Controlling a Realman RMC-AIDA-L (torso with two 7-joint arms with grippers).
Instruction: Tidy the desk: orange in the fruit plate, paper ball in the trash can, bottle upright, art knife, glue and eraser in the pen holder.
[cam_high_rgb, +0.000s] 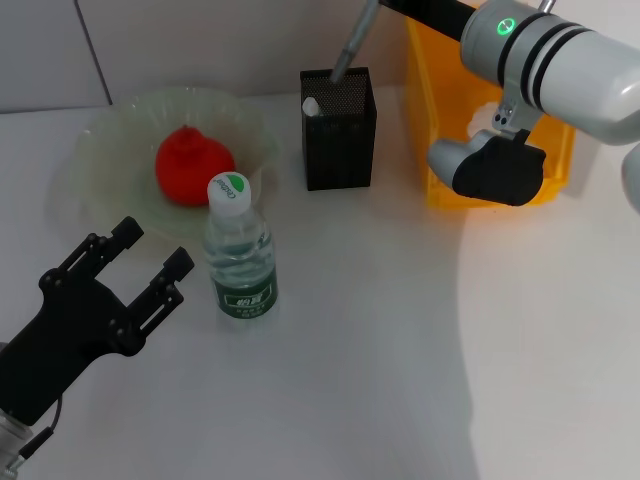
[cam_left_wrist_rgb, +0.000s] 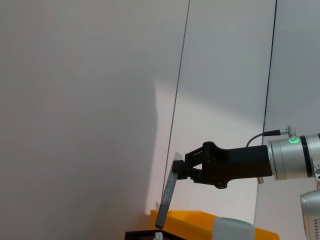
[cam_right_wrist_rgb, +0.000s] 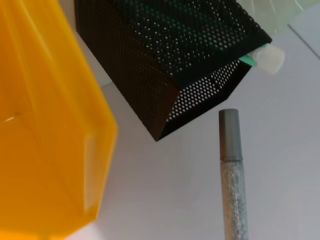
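Note:
My right gripper (cam_left_wrist_rgb: 181, 168) is shut on the grey art knife (cam_high_rgb: 350, 45) and holds it tilted, with its lower end just above the mouth of the black mesh pen holder (cam_high_rgb: 338, 128). The knife (cam_right_wrist_rgb: 232, 170) and the holder (cam_right_wrist_rgb: 160, 55) also show in the right wrist view. A white-capped glue stick (cam_high_rgb: 311, 104) stands inside the holder. The orange (cam_high_rgb: 190, 165) lies in the pale green fruit plate (cam_high_rgb: 105, 140). The bottle (cam_high_rgb: 240, 255) stands upright in front of the plate. My left gripper (cam_high_rgb: 140, 265) is open and empty left of the bottle. The paper ball lies in the trash can, and the eraser is out of view.
The yellow-orange trash can (cam_high_rgb: 450, 95) stands right of the pen holder, partly hidden by my right arm (cam_high_rgb: 560, 55). It also shows in the right wrist view (cam_right_wrist_rgb: 45, 125). White tabletop spreads in front and to the right.

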